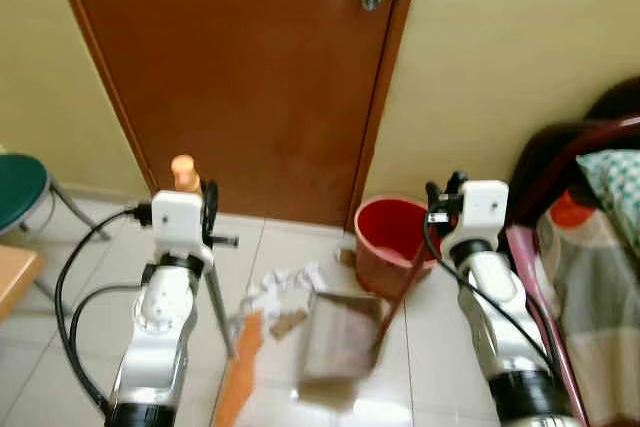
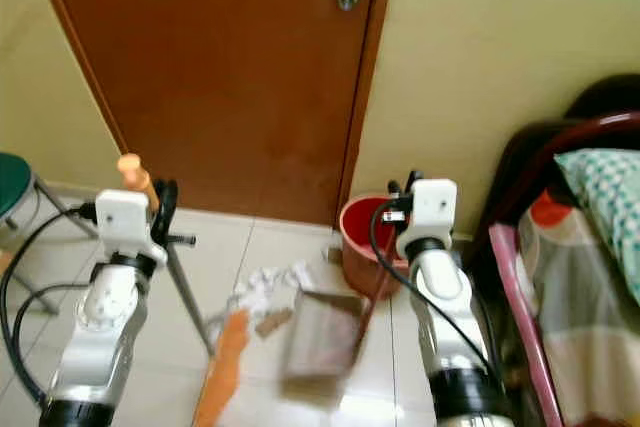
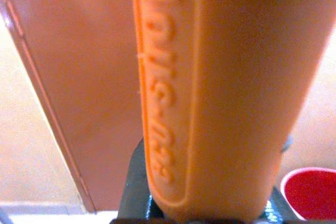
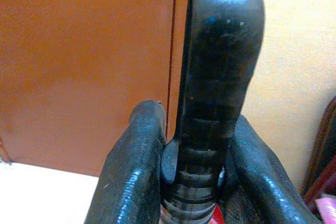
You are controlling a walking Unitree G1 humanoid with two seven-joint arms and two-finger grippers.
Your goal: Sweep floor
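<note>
Black fingers [image 4: 131, 171] of your right gripper [image 4: 197, 182] are clamped on the ribbed black grip of the dustpan handle [image 4: 218, 77], which stands up between them in the right wrist view, in front of the brown door [image 1: 260, 67] and the cream wall [image 1: 500, 47]. From that gripper the thin reddish shaft slants down to the dustpan [image 1: 335, 332], a blurred brownish box held a little above the floor [image 1: 90, 287] just in front of the red bucket [image 1: 395, 237]. Your left gripper [image 1: 205, 209] is closed around the orange grip of the broom handle [image 3: 226, 93]; in the left wrist view you see that grip pressed close to the lens, with raised lettering running along it, and its rounded tip pokes up above the wrist in the left eye view. A thin grey shaft runs down from it to the orange broom head [image 1: 238, 367] on the tiles, just left of the dustpan. Crumpled white paper and scraps [image 1: 285, 292] lie on the floor between the broom head and the dustpan, near the dustpan's mouth. Further out, on your left, you have a green stool [image 1: 20, 192] on grey legs, and on your right a bed [image 1: 590, 247] with a dark red frame and patterned bedding.
</note>
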